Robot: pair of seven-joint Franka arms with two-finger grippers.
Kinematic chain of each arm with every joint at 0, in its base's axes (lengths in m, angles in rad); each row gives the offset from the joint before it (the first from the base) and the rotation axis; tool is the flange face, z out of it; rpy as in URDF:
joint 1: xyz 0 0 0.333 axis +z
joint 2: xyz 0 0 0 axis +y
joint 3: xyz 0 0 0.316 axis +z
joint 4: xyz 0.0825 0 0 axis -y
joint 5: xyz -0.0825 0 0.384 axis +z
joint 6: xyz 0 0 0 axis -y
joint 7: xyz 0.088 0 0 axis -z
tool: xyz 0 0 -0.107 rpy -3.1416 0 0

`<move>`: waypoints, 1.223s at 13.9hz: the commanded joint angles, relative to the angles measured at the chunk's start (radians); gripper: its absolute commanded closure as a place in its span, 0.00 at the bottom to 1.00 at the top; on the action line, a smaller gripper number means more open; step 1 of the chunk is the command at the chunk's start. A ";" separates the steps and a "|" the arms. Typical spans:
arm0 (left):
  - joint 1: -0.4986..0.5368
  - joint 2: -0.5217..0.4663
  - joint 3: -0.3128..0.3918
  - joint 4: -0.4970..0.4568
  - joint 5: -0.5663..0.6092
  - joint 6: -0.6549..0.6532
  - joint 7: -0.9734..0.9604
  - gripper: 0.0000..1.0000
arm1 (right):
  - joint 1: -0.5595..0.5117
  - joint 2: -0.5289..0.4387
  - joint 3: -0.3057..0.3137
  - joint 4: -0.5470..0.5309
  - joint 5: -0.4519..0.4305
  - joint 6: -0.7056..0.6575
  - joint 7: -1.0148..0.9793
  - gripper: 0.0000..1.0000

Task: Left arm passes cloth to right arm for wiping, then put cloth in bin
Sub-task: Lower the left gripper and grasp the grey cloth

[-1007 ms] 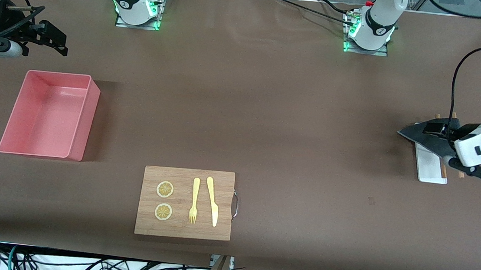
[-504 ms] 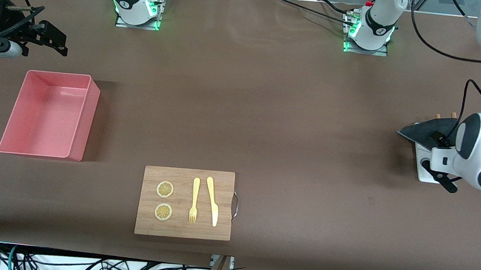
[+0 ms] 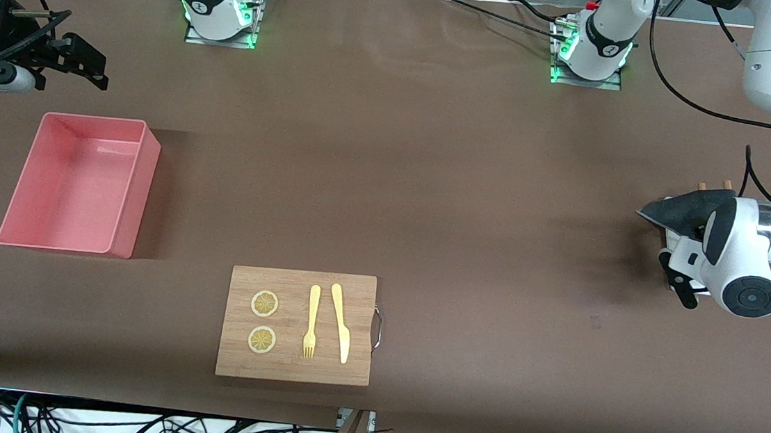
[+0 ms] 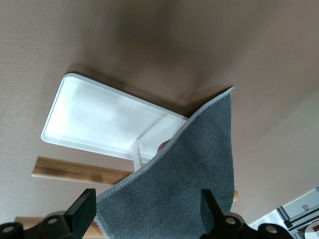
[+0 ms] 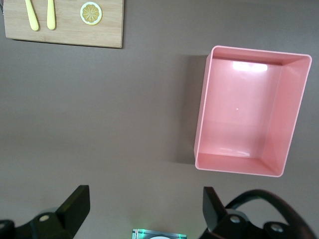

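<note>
The dark grey cloth (image 3: 679, 209) lies draped over a narrow white tray at the left arm's end of the table. My left gripper (image 3: 685, 255) hangs right over it, mostly hidden under its own wrist in the front view. In the left wrist view the left gripper (image 4: 147, 215) is open, its fingers (image 4: 82, 209) wide apart on either side of the cloth (image 4: 189, 169). I cannot tell if they touch it. My right gripper (image 3: 81, 63) waits open and empty above the table near the pink bin (image 3: 94, 120), which also shows in the right wrist view (image 5: 202, 109).
The white tray (image 4: 99, 119) lies beside wooden sticks (image 4: 75, 172). A wooden cutting board (image 3: 297, 325) with two lemon slices, a yellow fork and a yellow knife lies near the front edge, between the two ends of the table. The arm bases stand along the far edge.
The left arm's wrist has swung round over the cloth and tray, its forearm now reaching in from higher up. The cloth has not moved. The right arm has not moved.
</note>
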 commanded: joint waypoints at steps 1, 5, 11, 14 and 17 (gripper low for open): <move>0.008 0.023 0.001 0.028 0.026 -0.001 0.033 0.07 | -0.011 0.006 0.005 0.024 0.012 -0.021 -0.004 0.00; 0.020 0.029 0.006 0.022 0.028 0.013 0.035 0.09 | -0.011 0.007 0.005 0.024 0.012 -0.019 -0.002 0.00; 0.022 0.031 0.006 0.018 0.026 0.011 0.035 0.47 | -0.011 0.007 0.005 0.024 0.012 -0.019 -0.002 0.00; 0.043 0.031 0.006 0.013 0.025 0.010 0.035 0.70 | -0.011 0.007 0.005 0.024 0.012 -0.019 0.000 0.00; 0.046 0.023 0.006 0.024 0.023 0.001 0.033 1.00 | -0.011 0.007 0.005 0.024 0.010 -0.019 0.000 0.00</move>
